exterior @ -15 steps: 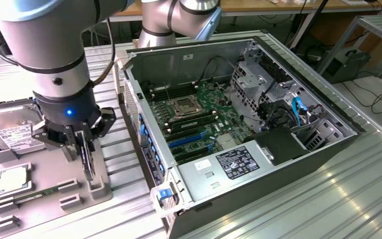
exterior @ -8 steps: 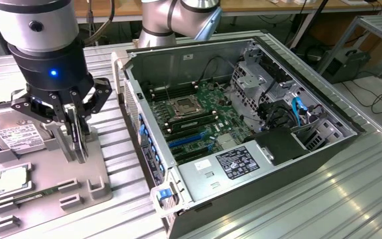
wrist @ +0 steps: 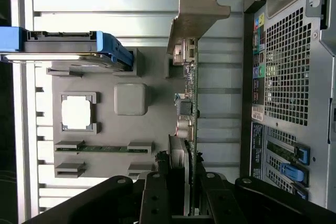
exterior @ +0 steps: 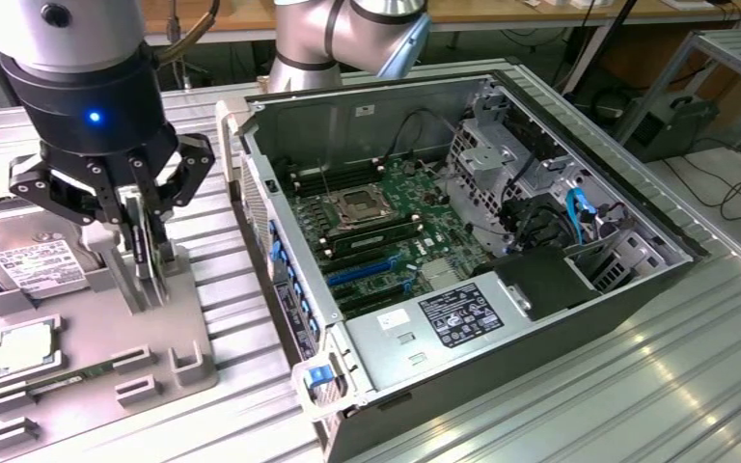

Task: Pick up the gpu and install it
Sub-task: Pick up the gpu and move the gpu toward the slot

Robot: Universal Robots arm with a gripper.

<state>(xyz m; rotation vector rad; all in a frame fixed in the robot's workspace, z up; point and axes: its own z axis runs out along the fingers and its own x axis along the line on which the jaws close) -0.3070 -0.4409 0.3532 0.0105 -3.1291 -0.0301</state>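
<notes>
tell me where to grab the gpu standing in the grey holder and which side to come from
Take the gpu by its upper long edge, clamping across its two flat faces away from the silver bracket, coming straight down from above. It stands on edge in the grey holder, so only the top edge and faces are free. The gripper hangs right there.

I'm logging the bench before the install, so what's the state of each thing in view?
gpu: upright on edge in the gray tray.
claw: astride the gpu.
computer case: side open, motherboard exposed.
hard drive: upright on edge in the tray.
processor chip: seated in a tray recess.
</notes>
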